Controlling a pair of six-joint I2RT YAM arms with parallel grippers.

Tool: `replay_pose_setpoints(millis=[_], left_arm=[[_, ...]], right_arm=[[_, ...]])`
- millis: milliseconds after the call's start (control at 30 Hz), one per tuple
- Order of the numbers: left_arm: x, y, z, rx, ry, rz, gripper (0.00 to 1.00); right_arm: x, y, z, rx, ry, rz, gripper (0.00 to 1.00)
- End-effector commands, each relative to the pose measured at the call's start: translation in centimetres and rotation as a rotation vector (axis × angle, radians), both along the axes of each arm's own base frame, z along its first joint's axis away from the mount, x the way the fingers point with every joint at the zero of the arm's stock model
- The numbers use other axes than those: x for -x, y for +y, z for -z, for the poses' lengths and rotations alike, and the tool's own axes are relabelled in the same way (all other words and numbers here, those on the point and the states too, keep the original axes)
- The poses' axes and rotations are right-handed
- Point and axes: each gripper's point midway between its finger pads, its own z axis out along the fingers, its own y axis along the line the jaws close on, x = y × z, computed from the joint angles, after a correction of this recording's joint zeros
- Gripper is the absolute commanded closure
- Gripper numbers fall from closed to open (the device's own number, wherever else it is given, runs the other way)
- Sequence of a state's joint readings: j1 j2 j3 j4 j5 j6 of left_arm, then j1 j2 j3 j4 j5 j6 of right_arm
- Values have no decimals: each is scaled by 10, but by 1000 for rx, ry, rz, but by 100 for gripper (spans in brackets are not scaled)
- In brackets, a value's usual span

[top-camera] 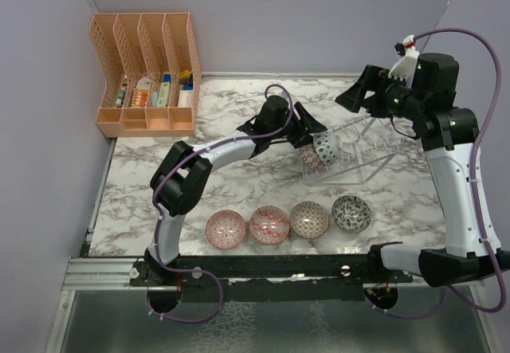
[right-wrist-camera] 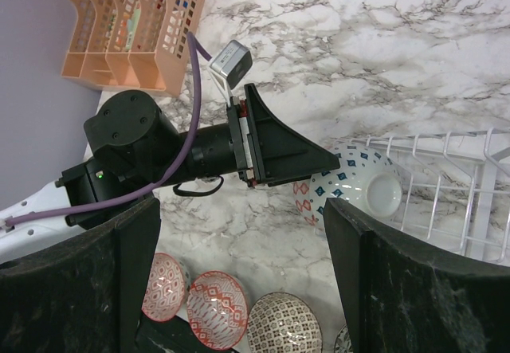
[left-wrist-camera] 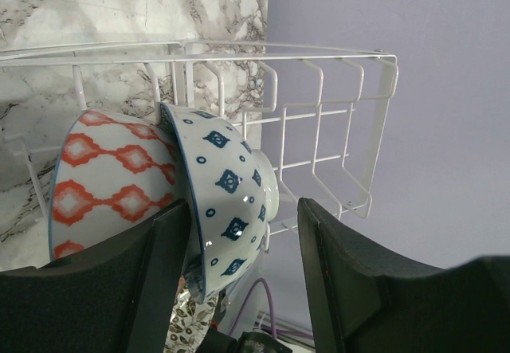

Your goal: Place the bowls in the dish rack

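The wire dish rack (top-camera: 362, 150) stands right of centre and also shows in the left wrist view (left-wrist-camera: 319, 122). A red-patterned bowl (left-wrist-camera: 111, 186) and a blue-patterned bowl (left-wrist-camera: 227, 198) stand on edge at its left end, leaning together (top-camera: 319, 152). My left gripper (top-camera: 312, 135) is open. Its fingers (left-wrist-camera: 159, 281) straddle the blue bowl's rim, with a gap on the right side. Two red bowls (top-camera: 225, 228) (top-camera: 269, 225), a brownish bowl (top-camera: 309, 219) and a dark bowl (top-camera: 351, 213) lie in a row near the front edge. My right gripper (top-camera: 356, 94) is open and empty, high above the rack.
An orange file organiser (top-camera: 147, 74) with small items stands at the back left. Purple walls close in the back and both sides. The right wrist view shows the left gripper (right-wrist-camera: 279, 146) beside the racked bowls (right-wrist-camera: 358, 190).
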State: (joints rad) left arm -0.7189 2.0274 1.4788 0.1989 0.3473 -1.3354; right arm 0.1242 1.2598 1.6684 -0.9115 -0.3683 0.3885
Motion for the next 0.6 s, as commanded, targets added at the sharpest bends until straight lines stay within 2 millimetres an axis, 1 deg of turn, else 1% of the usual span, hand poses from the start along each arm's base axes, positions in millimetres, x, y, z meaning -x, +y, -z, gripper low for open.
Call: replay_pose_setpoints(millis=[0,567], left_arm=[[-2,2,-24,7,-50,-4,41],[-4,2,-26,-8,-67,-2,38]], right_arm=[[3,2,-14,-14,-52,-20,17],[4,2,-14,-16,-51,-21,17]])
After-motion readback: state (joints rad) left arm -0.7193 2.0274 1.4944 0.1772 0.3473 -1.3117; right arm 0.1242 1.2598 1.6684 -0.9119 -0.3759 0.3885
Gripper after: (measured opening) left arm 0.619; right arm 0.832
